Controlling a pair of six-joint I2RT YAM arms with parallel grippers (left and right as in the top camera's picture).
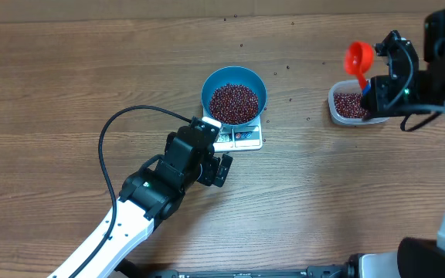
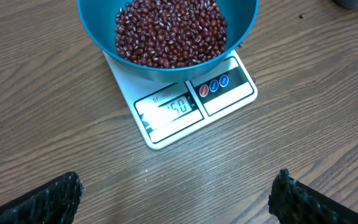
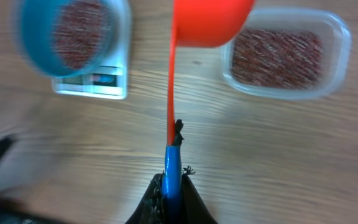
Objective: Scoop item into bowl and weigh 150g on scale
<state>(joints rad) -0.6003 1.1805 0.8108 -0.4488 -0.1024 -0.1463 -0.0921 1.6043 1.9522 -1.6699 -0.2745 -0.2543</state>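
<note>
Our right gripper pinched the red scoop by its handle, its long axis running far, beside the clear container. The bowl of beans sat on the scale, well left. Our spread left gripper was nearer it.

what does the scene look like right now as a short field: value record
bowl: blue bowl on the scale, holding a pile of red beans
scale: white kitchen scale, display lit, seems to read 150
container: clear plastic container off to the right, more beans inside
scoop: red scoop raised beside the container
left gripper: jaws wide open, empty, by the scale's display edge
right gripper: jaws shut on the scoop's handle
</note>
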